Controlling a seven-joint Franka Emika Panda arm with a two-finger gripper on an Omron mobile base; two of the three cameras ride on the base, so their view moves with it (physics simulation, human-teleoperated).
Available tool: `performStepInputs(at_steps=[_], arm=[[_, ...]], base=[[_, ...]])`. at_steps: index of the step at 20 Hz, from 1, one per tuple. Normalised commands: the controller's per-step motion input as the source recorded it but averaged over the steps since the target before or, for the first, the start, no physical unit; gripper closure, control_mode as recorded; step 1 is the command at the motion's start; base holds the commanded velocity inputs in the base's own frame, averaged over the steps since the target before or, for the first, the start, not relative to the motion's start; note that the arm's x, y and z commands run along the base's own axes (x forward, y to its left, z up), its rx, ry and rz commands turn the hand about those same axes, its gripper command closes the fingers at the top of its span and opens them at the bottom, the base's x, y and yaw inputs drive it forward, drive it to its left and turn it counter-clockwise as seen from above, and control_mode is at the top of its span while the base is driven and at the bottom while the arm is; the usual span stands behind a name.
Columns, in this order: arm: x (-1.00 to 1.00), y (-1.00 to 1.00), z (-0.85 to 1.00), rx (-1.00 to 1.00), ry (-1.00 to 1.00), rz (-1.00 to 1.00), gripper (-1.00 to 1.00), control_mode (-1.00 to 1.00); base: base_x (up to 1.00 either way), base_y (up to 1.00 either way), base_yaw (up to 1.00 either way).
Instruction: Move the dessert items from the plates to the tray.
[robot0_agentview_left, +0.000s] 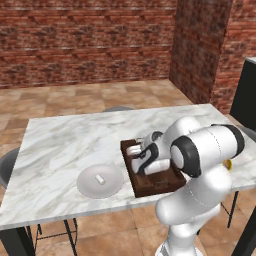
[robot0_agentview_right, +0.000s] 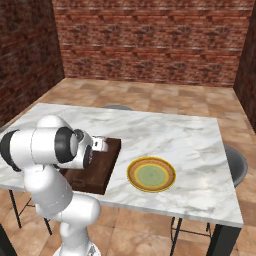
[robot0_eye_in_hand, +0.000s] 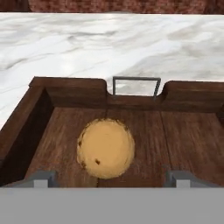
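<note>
Over the tray (robot0_eye_in_hand: 183, 131), the gripper (robot0_eye_in_hand: 107, 177) hangs with jaws wide, the orange-brown ball (robot0_eye_in_hand: 106, 148) lying loose on its floor. Next, likely: stay over the tray and work on the ball there.

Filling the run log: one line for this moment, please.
gripper: open, over tray | orange-brown ball: in tray | white cylinder: on grey-white plate | yellow-rimmed plate: bare

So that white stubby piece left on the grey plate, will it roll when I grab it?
The white piece seems to lie on its side on the grey plate, so a nudge could roll it. It looks tiny, probably light. The plate's shallow rim may not stop it.
</note>
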Motion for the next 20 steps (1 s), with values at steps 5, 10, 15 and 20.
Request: performStepInputs(at_steps=[5,10,15,20], arm=[[-0.35,0.00,0.63,0.00,-0.17,0.00,-1.00,-1.00],[-0.33,0.00,0.64,0.00,-0.14,0.00,-1.00,-1.00],[-0.40,0.00,0.63,0.00,-0.04,0.00,-1.00,-1.00],[-0.53,0.00,0.41,0.00,0.00,0.00,-1.00,-1.00]], base=[[0.00,0.00,0.00],[0.00,0.00,0.00],[0.00,0.00,0.00],[0.00,0.00,0.00]])
